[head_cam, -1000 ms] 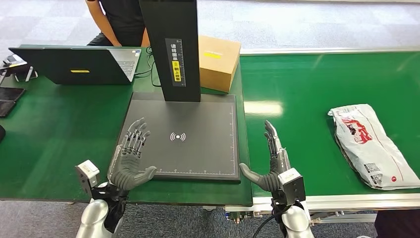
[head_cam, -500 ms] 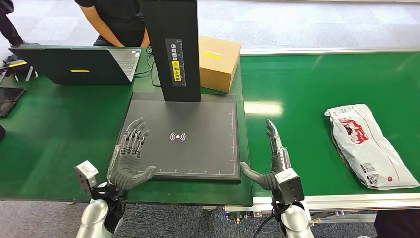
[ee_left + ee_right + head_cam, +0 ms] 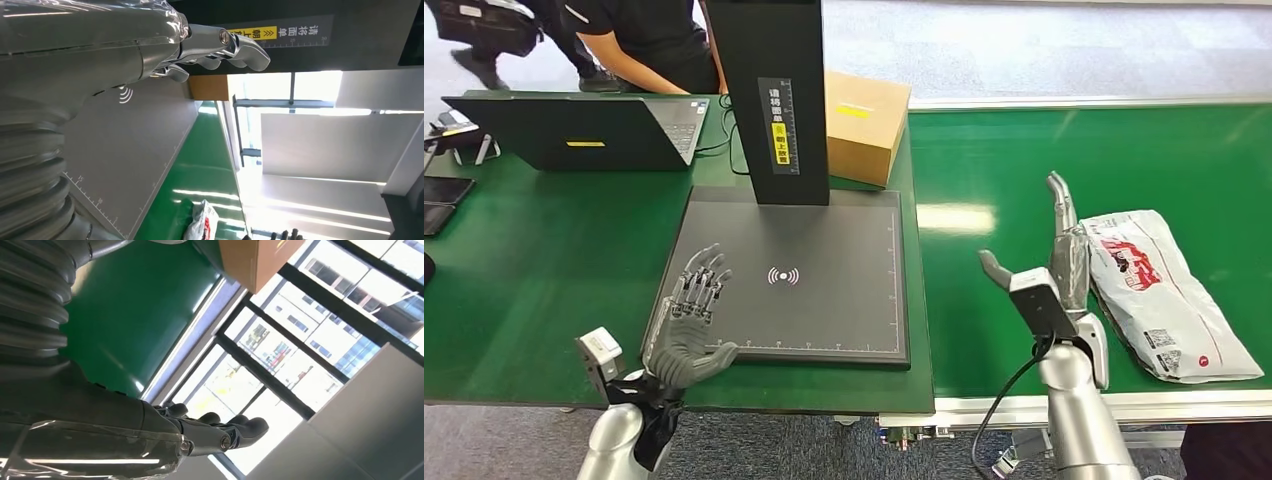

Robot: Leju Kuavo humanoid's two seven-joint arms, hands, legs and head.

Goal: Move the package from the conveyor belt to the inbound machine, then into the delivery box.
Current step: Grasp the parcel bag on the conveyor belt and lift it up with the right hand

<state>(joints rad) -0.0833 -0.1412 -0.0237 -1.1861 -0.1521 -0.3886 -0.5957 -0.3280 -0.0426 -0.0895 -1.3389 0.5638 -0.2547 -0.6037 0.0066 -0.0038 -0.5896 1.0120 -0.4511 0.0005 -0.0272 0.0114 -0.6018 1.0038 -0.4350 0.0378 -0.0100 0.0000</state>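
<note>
A white plastic package [image 3: 1172, 290] with red print lies on the green conveyor belt [image 3: 1104, 160] at the right; it also appears small in the left wrist view [image 3: 202, 227]. My right hand [image 3: 1059, 265] is raised just left of the package, fingers straight and apart, thumb out, holding nothing. My left hand [image 3: 689, 320] hovers open over the near left corner of the inbound machine's black scan plate [image 3: 824, 265]. The machine's black upright column [image 3: 779, 95] rises behind the plate. A brown cardboard delivery box [image 3: 864, 125] stands behind the machine.
An open laptop [image 3: 574, 130] sits at the back left of the green table [image 3: 534, 270]. A person in black sits behind it, and another person passes at the top left. Dark devices [image 3: 444, 200] lie at the table's left edge.
My right hand has lifted and swung right and forward, from the plate's near right corner to the package's left side. The package has drifted slightly left on the belt. The left hand barely moved.
</note>
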